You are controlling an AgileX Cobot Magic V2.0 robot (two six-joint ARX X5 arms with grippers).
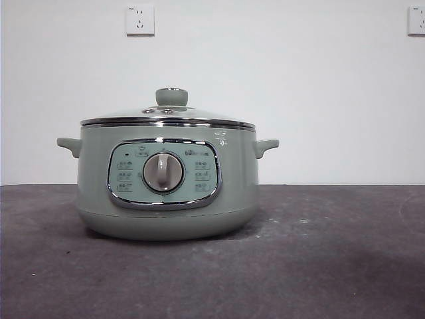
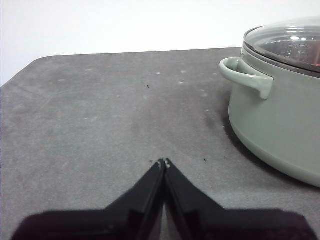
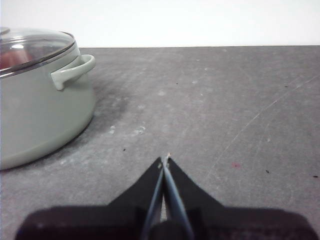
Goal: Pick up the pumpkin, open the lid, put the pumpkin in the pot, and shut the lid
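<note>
Your left gripper is clenched on nothing, its jaws meeting tip to tip low over the bare table. Your right gripper is in the same condition: pinched together, empty, over open tabletop. Neither arm shows in the front view.

From the left gripper the pot lies well apart, one side handle turned toward it; from the right gripper the pot lies well apart on the opposite side, its other handle nearest. Neither arm is clearly the closer.

The lid sits level and seated on the chrome rim, knob upright at centre. The pot is round, with no long axis to favour; its control dial faces the front camera.

The pumpkin is not on the table in any view. A reddish-orange patch shows through the glass in both wrist views (possibly the pumpkin inside, though this cannot be confirmed). By my judgement the task appears finished or close to it.
</note>
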